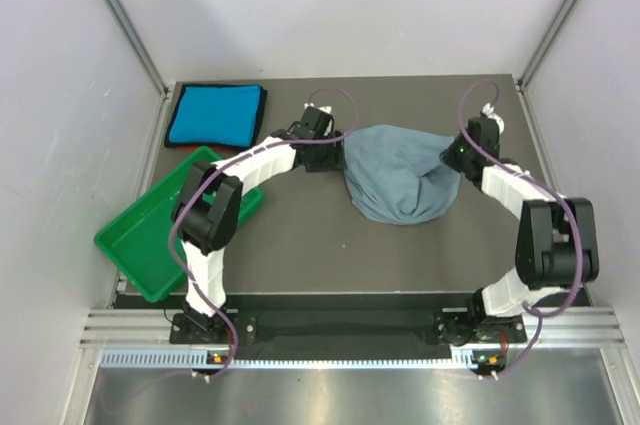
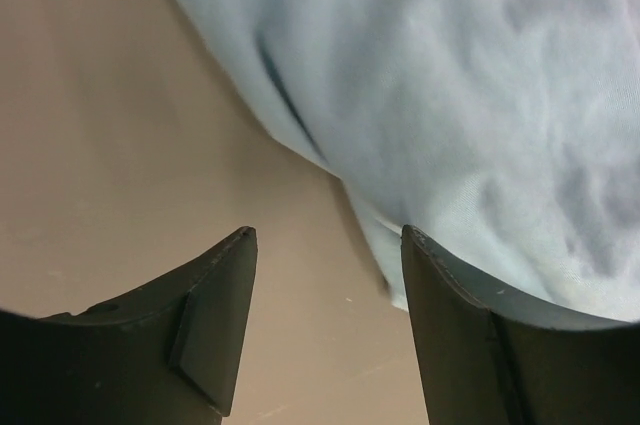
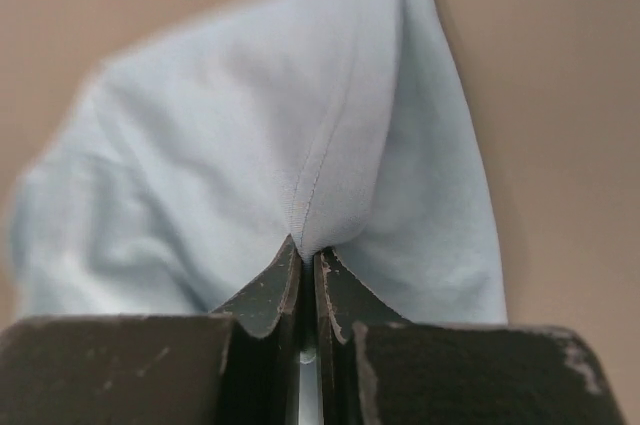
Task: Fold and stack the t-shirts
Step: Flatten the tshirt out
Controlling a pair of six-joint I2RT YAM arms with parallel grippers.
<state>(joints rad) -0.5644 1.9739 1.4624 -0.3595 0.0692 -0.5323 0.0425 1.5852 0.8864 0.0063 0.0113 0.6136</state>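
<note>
Brown tabletop carries a crumpled grey-blue cloth t-shirt; right gripper pinches its seam, left gripper gapes empty beside it.

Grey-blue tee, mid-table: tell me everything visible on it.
The grey-blue t-shirt is soft, dusty-coloured cloth, unfolded and bunched into a rounded, wrinkled heap on the table, right of centre. The right end effector is shut on a pinched fold at its right edge, with a stitched seam running up from the grip. The left end effector is open at its left edge, with the hem beside one finger, not gripped. No tag or print shows.
</note>
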